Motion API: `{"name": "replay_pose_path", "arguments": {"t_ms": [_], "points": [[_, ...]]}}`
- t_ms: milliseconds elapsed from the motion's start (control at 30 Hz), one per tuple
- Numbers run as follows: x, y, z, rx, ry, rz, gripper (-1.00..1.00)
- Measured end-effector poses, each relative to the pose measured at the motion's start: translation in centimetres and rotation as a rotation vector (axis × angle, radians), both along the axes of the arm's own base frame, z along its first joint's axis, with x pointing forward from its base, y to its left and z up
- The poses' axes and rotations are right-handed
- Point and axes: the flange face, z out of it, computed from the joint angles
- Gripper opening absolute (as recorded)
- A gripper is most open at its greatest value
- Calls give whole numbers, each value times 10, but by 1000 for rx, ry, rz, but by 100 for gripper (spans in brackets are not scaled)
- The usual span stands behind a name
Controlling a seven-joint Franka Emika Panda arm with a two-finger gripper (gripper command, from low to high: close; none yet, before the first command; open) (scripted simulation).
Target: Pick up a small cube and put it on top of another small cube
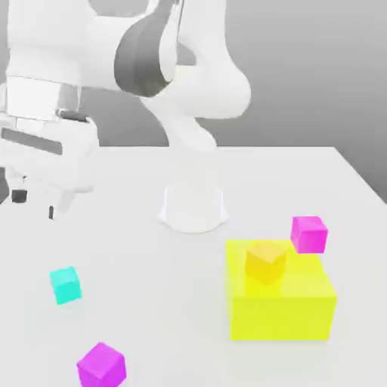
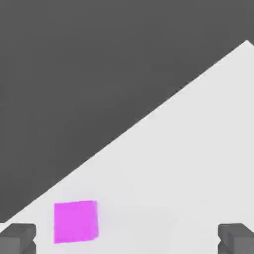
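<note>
The small cyan cube [image 1: 66, 285] rests on the white table at the exterior view's left, apart from everything else. My gripper [image 1: 35, 204] hangs in the air above and behind it, touching nothing. In the hand view the gripper [image 2: 127, 240] is open, its two dark fingertips [image 2: 17, 238] standing wide apart with bare table between them. A magenta cube [image 2: 75, 222] lies on the table near one fingertip.
A big yellow block [image 1: 281, 301] stands at the exterior view's right with an orange cube [image 1: 265, 262] on top. One magenta cube [image 1: 309, 233] sits on that block's back right corner, another [image 1: 101, 365] near the front left. The arm's white base [image 1: 193, 204] rises mid-table.
</note>
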Motion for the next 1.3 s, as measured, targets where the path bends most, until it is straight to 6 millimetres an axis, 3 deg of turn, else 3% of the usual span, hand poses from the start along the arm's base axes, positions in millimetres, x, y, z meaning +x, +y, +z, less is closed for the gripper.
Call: {"name": "replay_pose_path", "arguments": {"t_ms": [100,200,400,433,633,700,900,1067,1167,1300], "points": [[-43,-26,-62,64,78,-149,0],[-81,-31,-115,123,142,-255,0],[-88,-31,-177,135,158,-273,0],[-88,-30,-184,135,159,-273,-100],[-88,-30,-188,135,158,-274,-100],[-88,-30,-179,135,158,-274,-100],[-82,-24,-124,136,157,-262,-100],[-25,59,-81,135,157,-119,-100],[-5,110,-55,134,158,-59,-100],[7,192,-23,127,166,49,-100]]}}
